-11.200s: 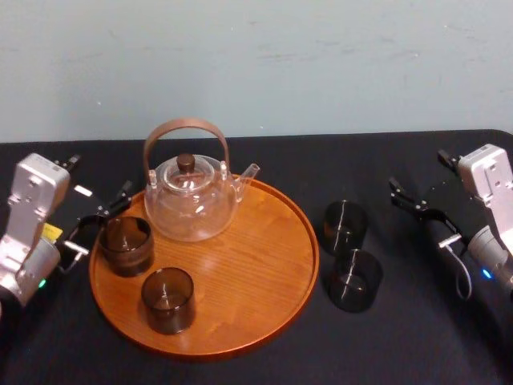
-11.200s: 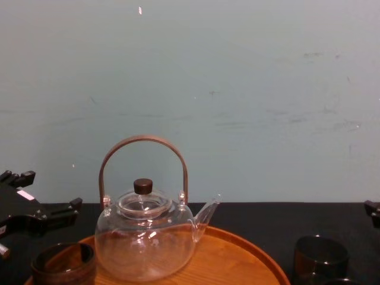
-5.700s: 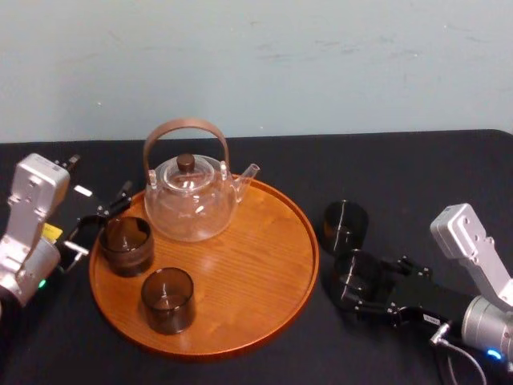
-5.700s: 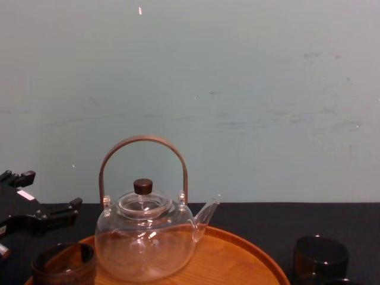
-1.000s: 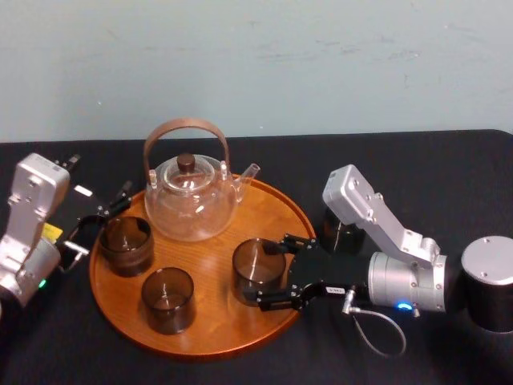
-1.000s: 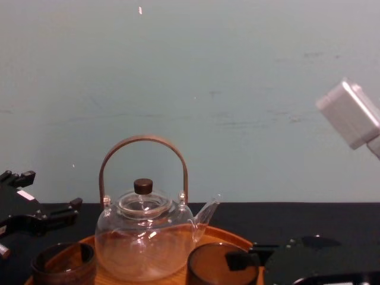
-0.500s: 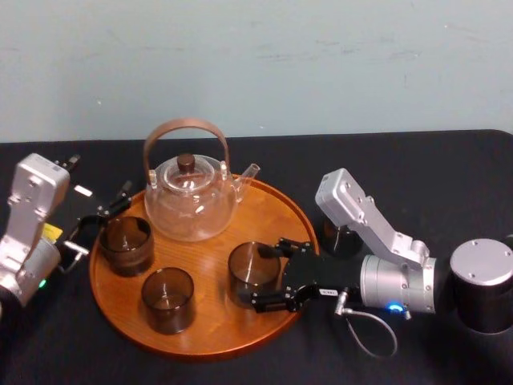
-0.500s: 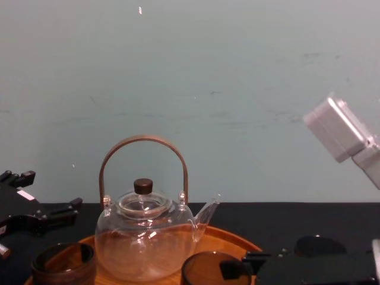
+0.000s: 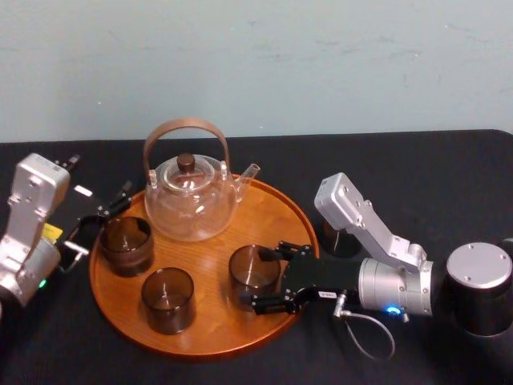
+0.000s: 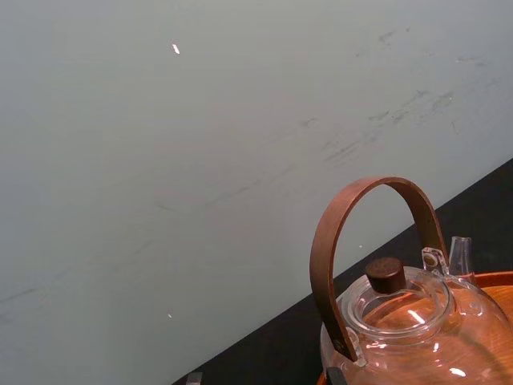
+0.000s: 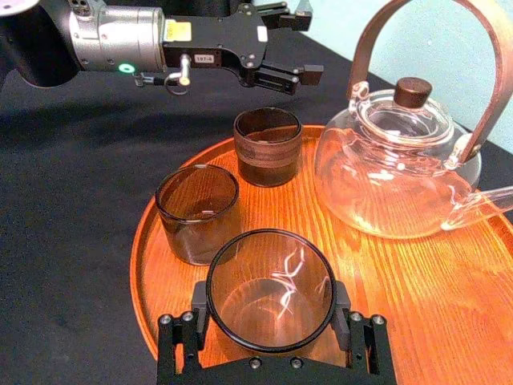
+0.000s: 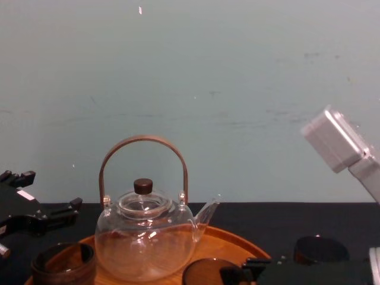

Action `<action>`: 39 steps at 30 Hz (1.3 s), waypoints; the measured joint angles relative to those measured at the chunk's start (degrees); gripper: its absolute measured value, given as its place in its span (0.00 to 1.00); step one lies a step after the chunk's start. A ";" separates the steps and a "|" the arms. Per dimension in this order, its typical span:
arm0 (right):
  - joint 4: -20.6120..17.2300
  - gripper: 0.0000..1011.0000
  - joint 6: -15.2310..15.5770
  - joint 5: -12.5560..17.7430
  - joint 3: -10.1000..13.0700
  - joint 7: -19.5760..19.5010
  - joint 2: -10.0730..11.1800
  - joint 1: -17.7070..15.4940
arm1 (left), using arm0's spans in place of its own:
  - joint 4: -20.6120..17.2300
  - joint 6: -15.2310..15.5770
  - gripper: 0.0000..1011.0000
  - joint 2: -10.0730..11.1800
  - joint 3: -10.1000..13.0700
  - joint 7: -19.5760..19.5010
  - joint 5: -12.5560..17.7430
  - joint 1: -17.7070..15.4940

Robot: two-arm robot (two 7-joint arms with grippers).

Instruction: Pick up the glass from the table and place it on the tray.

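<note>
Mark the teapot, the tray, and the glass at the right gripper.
teapot (image 9: 191, 210), head view, clear belly.
tray (image 9: 210, 337), head view, bare wood by front rim.
glass (image 11: 271, 301), right wrist view, its inner bottom.

Smoky glass (image 9: 254, 276) (upright) on tray (image 9: 272, 216)

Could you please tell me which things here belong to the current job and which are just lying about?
Part of the job: the glass gripped by the right gripper; the tray under it.
Just lying about: the teapot, banded cup and plain cup on the tray; a spare glass on the table; the left gripper, parked open beside the tray.
</note>
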 joint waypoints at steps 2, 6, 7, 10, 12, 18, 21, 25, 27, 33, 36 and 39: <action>0.24 0.88 -0.10 -0.14 -0.02 -0.04 -0.10 0.00 | 0.00 0.00 0.99 0.00 0.00 0.00 0.00 0.00; 0.45 0.88 -0.18 -0.20 -0.03 -0.07 -0.15 0.00 | 0.00 0.00 0.99 0.00 0.00 0.00 0.00 0.00; 0.52 0.88 -0.19 -0.23 -0.03 -0.08 -0.16 0.00 | 0.00 0.00 0.99 0.00 0.00 0.00 0.00 0.00; 0.57 0.88 -0.21 -0.36 -0.02 -0.09 -0.17 -0.07 | 0.00 0.00 0.99 0.00 0.00 0.00 0.00 0.00; 0.60 0.88 -0.21 -0.48 -0.02 -0.10 -0.16 -0.12 | 0.00 0.00 0.99 0.00 0.00 0.00 0.00 0.00; 0.53 0.88 -0.21 -0.91 -0.03 -0.40 -0.14 -0.24 | 0.00 0.00 0.99 0.00 0.00 0.00 0.00 0.00; 0.46 0.88 -0.24 -1.21 -0.05 -0.59 -0.12 -0.27 | 0.00 0.00 0.99 0.00 0.00 0.00 0.00 0.00; 0.44 0.88 -0.24 -1.18 -0.05 -0.57 -0.12 -0.27 | 0.00 0.00 0.99 0.00 0.00 0.00 0.00 0.00; 0.42 0.88 -0.24 -1.14 -0.05 -0.55 -0.12 -0.27 | 0.00 0.00 0.99 0.00 0.00 0.00 0.00 0.00; 0.40 0.95 -0.23 -1.06 -0.04 -0.50 -0.11 -0.27 | 0.00 0.00 0.99 0.00 0.00 0.00 0.00 0.00; 0.40 0.99 -0.22 -1.03 -0.03 -0.49 -0.12 -0.27 | 0.00 0.00 0.99 0.00 0.00 0.00 0.00 0.00; 0.40 0.99 -0.21 -1.01 -0.02 -0.47 -0.11 -0.27 | 0.00 0.00 0.99 0.00 0.00 0.00 0.00 0.00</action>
